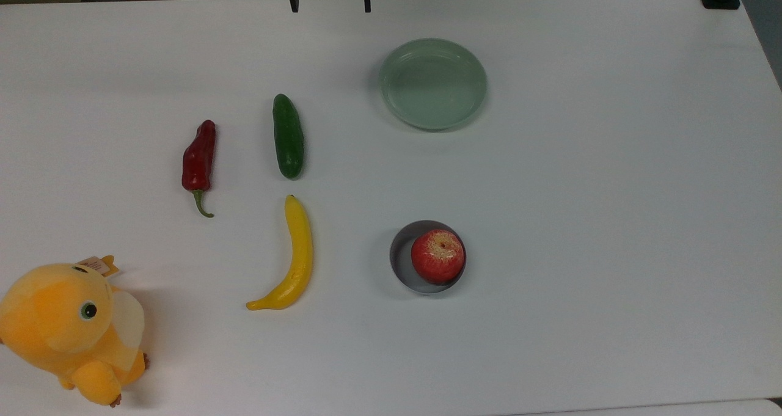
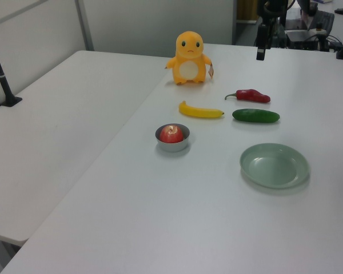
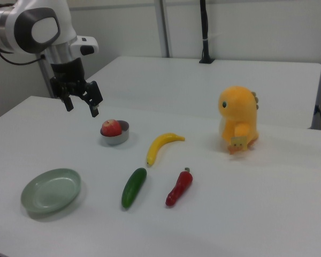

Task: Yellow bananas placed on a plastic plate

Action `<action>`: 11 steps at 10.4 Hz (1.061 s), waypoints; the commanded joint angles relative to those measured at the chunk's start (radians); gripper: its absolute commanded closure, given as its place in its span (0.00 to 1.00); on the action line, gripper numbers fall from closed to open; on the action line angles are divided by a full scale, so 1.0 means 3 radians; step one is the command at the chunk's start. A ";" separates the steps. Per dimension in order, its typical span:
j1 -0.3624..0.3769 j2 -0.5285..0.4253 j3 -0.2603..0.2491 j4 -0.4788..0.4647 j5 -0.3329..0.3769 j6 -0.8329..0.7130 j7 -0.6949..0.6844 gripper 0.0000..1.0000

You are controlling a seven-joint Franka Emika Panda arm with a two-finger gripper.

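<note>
Yellow bananas [image 1: 295, 257]: one curved piece, likely light, stiff, smooth; grasp mid-length across its width. Plastic plate [image 1: 433, 83] bare. Gripper [image 3: 81, 99] spread wide, holding nothing.

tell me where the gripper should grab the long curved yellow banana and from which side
Probably at its thick middle, coming straight down from above. The long curved yellow banana lies flat on the white table with bare space on both long sides, so the open gripper could straddle it across its narrow width. The ends taper, and the dark green cucumber sits just past the dark tip, so the middle looks safer.
</note>
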 commanded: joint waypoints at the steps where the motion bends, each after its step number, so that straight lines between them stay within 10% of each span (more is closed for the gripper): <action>1: 0.0016 0.0066 -0.0035 -0.0033 -0.0009 0.0126 -0.0083 0.00; 11: -0.0245 0.0567 -0.0040 0.0212 0.0011 0.1030 -0.0672 0.00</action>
